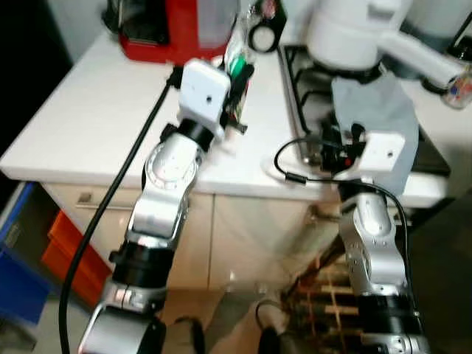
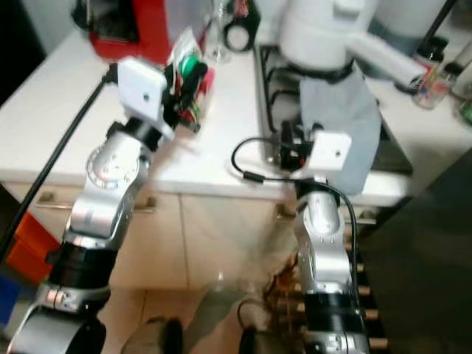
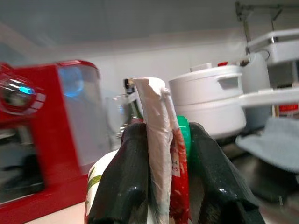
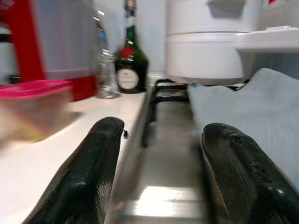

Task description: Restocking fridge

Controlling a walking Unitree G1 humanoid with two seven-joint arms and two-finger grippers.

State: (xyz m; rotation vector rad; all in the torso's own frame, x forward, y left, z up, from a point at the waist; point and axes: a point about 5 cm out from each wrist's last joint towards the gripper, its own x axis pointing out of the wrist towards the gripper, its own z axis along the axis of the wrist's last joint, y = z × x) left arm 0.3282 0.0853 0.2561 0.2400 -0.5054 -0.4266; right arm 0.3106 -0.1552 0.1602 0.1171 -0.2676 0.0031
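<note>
Red appliance, grey cloth

1. Counter: bare stretch on robot's left, passable.
2. Back edge blocked: red appliance, bottle.
3. Hob: white pot and grey cloth occupy it.

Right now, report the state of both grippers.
Left gripper: jaws closed on a food pouch with a green cap.
Right gripper: jaws open, empty, at the stove edge.
</note>
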